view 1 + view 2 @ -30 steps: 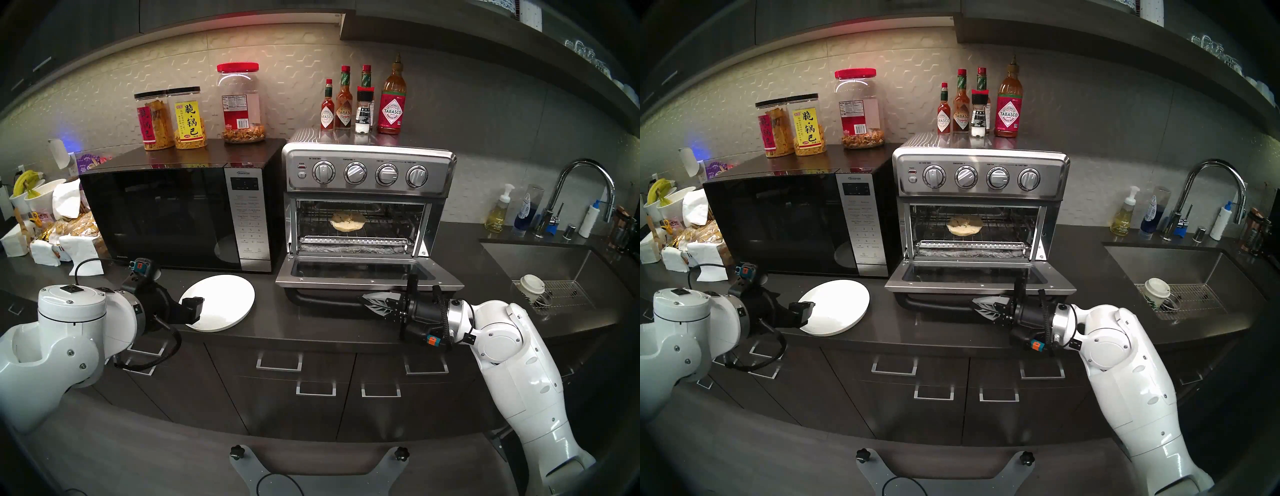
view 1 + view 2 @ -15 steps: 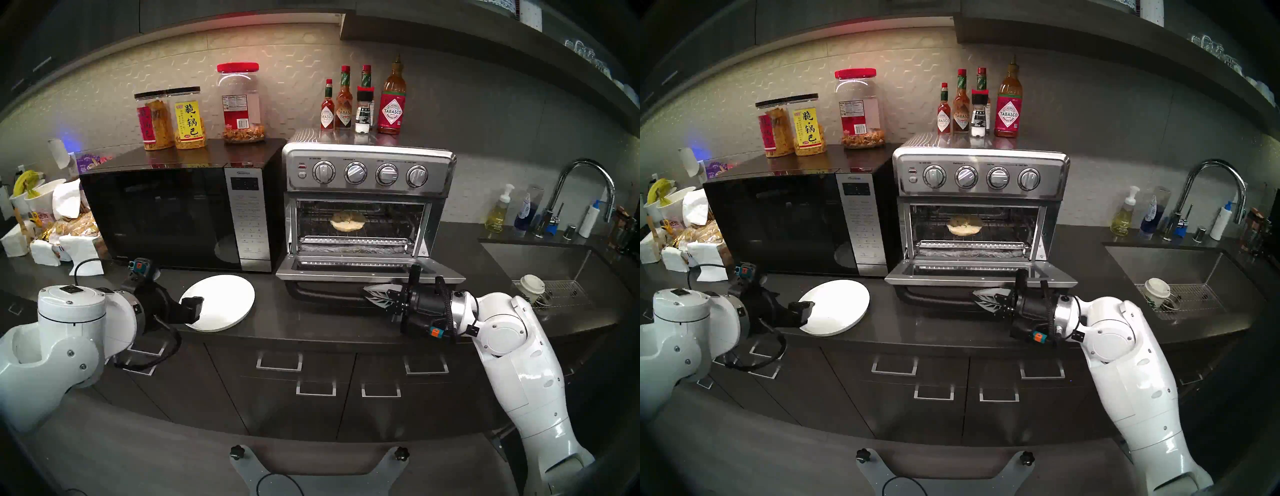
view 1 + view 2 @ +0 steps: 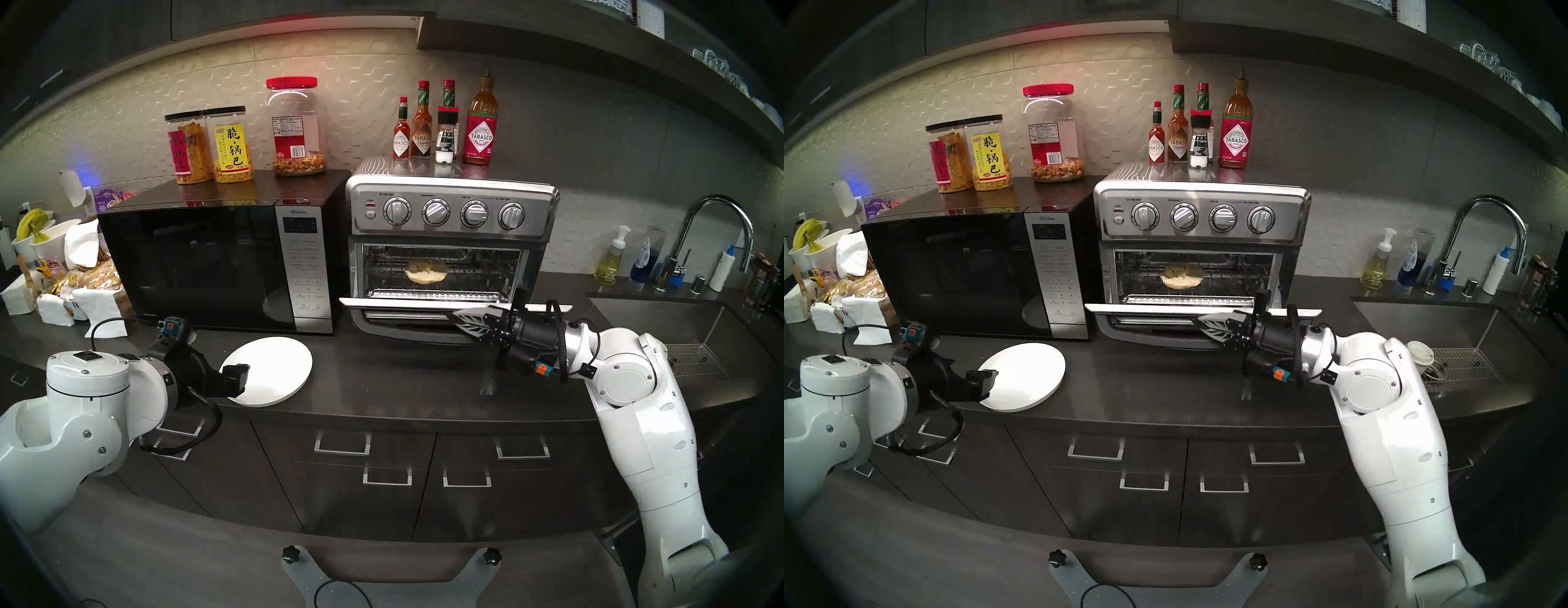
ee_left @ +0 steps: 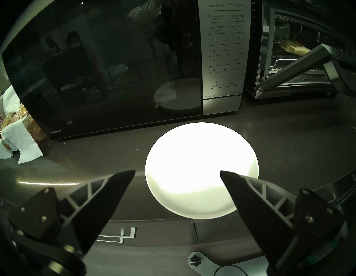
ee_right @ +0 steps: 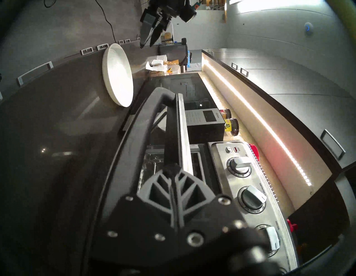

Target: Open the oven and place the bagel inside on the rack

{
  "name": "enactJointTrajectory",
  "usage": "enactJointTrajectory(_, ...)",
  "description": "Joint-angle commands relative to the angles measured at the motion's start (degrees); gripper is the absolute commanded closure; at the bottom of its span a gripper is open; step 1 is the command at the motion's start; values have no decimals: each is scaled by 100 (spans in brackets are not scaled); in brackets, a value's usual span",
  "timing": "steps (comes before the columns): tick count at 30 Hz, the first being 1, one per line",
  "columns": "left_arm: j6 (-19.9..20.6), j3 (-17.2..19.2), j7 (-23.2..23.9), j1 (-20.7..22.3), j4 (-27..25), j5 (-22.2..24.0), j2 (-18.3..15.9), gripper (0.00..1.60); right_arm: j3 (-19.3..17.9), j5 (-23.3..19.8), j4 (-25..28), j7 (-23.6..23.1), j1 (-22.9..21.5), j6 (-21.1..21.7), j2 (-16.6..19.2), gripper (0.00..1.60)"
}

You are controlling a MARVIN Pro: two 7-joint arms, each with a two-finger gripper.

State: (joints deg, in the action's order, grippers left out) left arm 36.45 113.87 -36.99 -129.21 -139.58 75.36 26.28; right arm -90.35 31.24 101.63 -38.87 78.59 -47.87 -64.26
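Dark kitchen bench (image 3: 403, 382) carries the toaster oven (image 3: 449, 212); the bagel (image 3: 425, 271) lies on its rack (image 3: 479, 276). Under the oven's half-raised door (image 3: 403, 302), the right gripper (image 3: 456, 317), fingers pressed together, props it toward closing. Left of the oven, the left gripper (image 4: 177, 173) idles, fingers wide, above the plate (image 3: 271, 369).

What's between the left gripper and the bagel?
In the left wrist view: the white plate lies just past the left gripper, then bare counter, then the oven's half-raised door in front of the bagel.
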Motion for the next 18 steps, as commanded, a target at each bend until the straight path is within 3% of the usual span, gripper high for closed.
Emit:
enactJointTrajectory(1,5,43,-8,28,-42,-21,-12,0,-67,111,-382,-132,-653,478,-32,160)
enactJointTrajectory(10,11,29,-1,43,-42,-45,4,0,78,135,-662,-221,-1223,772,-250,160)
enactJointTrajectory(14,18,28,3,50,-42,-63,9,0,219,150,-1007,-299,-1692,1016,-406,160)
enactJointTrajectory(18,25,30,5,54,-42,-73,11,0,282,195,-1156,-353,-1836,1206,-484,160)
